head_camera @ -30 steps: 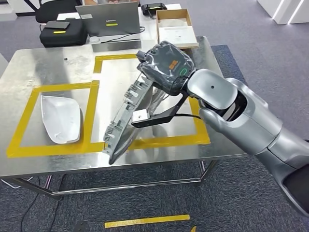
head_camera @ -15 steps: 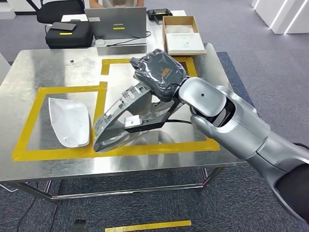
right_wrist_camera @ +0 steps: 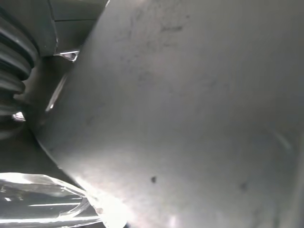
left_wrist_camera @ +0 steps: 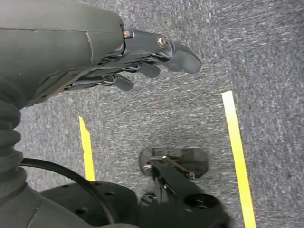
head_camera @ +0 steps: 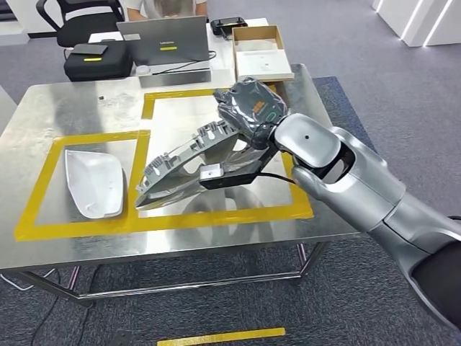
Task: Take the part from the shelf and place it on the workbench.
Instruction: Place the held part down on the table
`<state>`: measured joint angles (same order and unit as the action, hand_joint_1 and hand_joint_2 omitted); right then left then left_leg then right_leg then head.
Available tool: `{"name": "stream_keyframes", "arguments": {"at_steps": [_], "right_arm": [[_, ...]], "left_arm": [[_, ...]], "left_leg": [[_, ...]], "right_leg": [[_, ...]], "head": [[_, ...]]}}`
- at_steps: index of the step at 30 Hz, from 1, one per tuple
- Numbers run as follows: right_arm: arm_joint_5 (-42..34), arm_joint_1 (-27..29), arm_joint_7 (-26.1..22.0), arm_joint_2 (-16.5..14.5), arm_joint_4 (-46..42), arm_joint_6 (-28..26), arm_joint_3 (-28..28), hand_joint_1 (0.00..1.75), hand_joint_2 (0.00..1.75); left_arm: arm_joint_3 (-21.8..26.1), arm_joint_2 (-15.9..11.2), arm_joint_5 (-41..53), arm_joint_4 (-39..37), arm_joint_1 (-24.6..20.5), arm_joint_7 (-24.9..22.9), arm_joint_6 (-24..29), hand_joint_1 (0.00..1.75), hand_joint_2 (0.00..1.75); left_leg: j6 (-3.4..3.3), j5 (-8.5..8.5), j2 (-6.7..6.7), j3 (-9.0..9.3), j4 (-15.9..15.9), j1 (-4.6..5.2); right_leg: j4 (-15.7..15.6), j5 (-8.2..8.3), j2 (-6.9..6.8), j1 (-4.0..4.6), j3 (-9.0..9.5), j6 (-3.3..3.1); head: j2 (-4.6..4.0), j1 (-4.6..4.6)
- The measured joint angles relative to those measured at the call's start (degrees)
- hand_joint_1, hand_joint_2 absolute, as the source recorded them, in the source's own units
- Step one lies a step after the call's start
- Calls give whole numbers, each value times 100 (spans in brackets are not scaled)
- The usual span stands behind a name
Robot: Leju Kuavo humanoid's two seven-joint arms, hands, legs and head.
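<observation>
The right hand grasps the part by its far end, slanting it down to the left and toward the near edge so its near tip is lowest, inside the yellow tape outline.

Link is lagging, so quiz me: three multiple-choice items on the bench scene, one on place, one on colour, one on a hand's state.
1. The white part lies
A. inside the left taped frame
B. on the laptop
C. on the floor

2. The tape marking the workbench is
A. red
B. yellow
C. blue

3. The right hand
A. hangs empty
B. holds the grey part
C. rests on the cardboard box

A: it sits within that outline.
B: the frames are yellow.
B: the part hangs tilted from the hand.
</observation>
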<state>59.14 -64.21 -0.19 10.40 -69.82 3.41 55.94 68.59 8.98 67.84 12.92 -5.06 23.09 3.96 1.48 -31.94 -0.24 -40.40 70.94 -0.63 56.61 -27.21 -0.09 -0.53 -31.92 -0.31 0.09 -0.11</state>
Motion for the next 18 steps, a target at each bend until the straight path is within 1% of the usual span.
{"name": "stream_keyframes", "arguments": {"at_steps": [1, 2, 3, 4, 6, 7, 8, 9, 10, 12, 13, 14, 16, 17, 18], "right_arm": [[0, 14, 0, 0, 18, 0, 0, 175, 175], [0, 23, -1, 0, 29, 0, 1, 175, 175], [1, 30, -2, 0, 37, 0, 2, 175, 175], [1, 33, -3, 0, 42, 1, 2, 175, 175], [4, 35, -6, 0, 46, 7, 7, 175, 175], [7, 38, -4, 1, 55, 11, 13, 175, 175], [14, 49, 7, 2, 70, 13, 21, 175, 175], [27, 69, 24, 2, 90, 10, 30, 175, 175], [41, 103, 41, 3, 119, 9, 41, 175, 175], [63, 183, 74, 2, 185, 50, 56, 175, 175], [43, 204, 88, 2, 232, 155, 60, 175, 175], [-9, 210, 101, 2, 287, 330, 67, 175, 175], [-219, 196, 94, 1, 415, 848, 104, 175, 175], [-356, 191, 74, 1, 482, 1133, 136, 175, 175], [-504, 179, 46, 1, 543, 1392, 174, 175, 175]], "left_arm": [[0, 0, 0, 0, 8, -1, 0, 0, 175], [0, 1, 0, 0, 14, -1, 0, 0, 175], [0, 0, 0, 0, 17, -1, 0, 0, 175], [0, -1, 0, 0, 17, -1, 0, 0, 175], [0, -8, 0, 1, 13, -1, 1, 0, 175], [-1, -14, 2, 1, 10, -1, 1, 0, 175], [-1, -18, 3, 1, 6, -1, 2, 0, 175], [-2, -21, 6, 1, 4, -1, 2, 0, 175], [-3, -20, 8, 0, 3, -1, 2, 0, 175], [-4, -10, 5, 0, 2, -1, 2, 0, 175], [-3, -5, -6, 0, 0, -1, 2, 0, 175], [-3, 2, -25, 0, -1, -1, 2, 0, 175], [1, 13, -75, 0, 2, -1, 7, 0, 175], [5, 19, -100, 0, 5, -1, 10, 0, 175], [11, 26, -121, 0, 9, -1, 15, 0, 175]], "left_leg": [[5, -105, 0, -85, 266, -1], [3, -120, 0, -97, 370, 1], [-6, -54, 0, -33, 297, 2], [-24, 73, 0, 97, 69, 4], [-92, 362, 1, 486, -674, 23], [-132, 464, 9, 656, -1013, 38], [-169, 526, 15, 769, -1253, 56], [-199, 539, 21, 806, -1356, 71], [-221, 552, 24, 795, -1367, 81], [-281, 609, 22, 786, -1423, 57], [-309, 638, 21, 783, -1455, 41], [-329, 662, 23, 778, -1481, 25], [-347, 666, 22, 761, -1483, 23], [-350, 661, 20, 759, -1480, 23], [-351, 653, 16, 759, -1473, 21]], "right_leg": [[1, 5, 3, 2, -10, -1], [3, 9, 7, 3, -14, 1], [3, 11, 11, 5, -14, 4], [3, 13, 14, 7, -12, 6], [4, 17, 15, 14, -5, 15], [5, 20, 19, 23, -8, 32], [7, 26, 23, 29, -17, 56], [5, 33, 25, 31, -29, 86], [-4, 43, 26, 35, -39, 121], [20, 13, 17, 32, -87, 181], [140, -76, 14, 33, -163, 208], [392, -224, 14, 30, -299, 231], [1166, -576, 15, 17, -681, 272], [1493, -668, 14, 7, -850, 289], [1636, -650, 13, -4, -937, 304]], "head": [[0, -1], [0, -2], [0, -2], [0, -4], [0, -3], [0, -1], [0, 0], [0, 1], [0, 1], [0, 6], [0, 19], [0, 29], [0, 45], [0, 43], [0, 44]]}}
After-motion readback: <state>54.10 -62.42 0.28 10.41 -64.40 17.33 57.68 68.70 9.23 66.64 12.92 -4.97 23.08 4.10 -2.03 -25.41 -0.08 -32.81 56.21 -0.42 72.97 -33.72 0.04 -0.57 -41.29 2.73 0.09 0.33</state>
